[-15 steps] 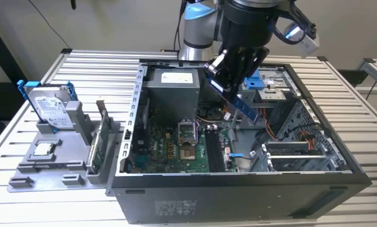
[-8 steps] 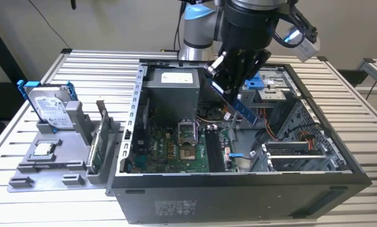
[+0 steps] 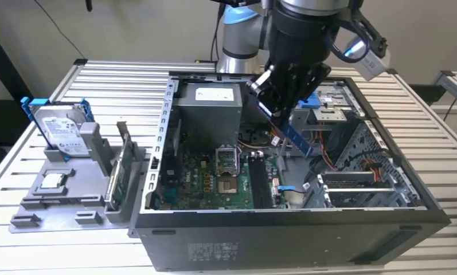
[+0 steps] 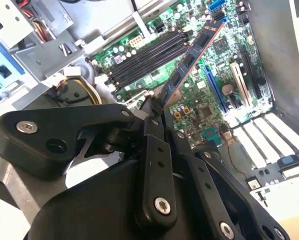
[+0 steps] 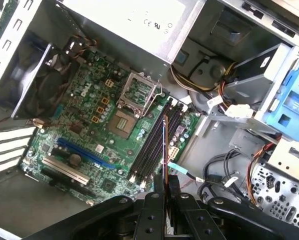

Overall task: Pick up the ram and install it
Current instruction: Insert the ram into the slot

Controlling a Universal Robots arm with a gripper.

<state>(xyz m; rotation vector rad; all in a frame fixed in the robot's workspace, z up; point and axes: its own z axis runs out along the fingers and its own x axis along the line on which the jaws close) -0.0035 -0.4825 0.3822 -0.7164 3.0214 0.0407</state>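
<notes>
Holding: I see my gripper [image 3: 278, 107] pinched shut on one end of the ram [image 3: 296, 137], fingers pressed against its flat faces.
Ram look: slim dark stick, card-thin, chips along one face, orange-trimmed edge.
Ram place: hanging tilted inside the open computer case [image 3: 289, 232], above the motherboard [image 5: 89, 125] near the black memory slots [image 5: 150, 142], not seated.

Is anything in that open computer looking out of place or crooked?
Nothing looks damaged. The ram hangs slanted in the hand above the motherboard, not seated in the black slots. The processor socket's lid also appears flipped open.
</notes>
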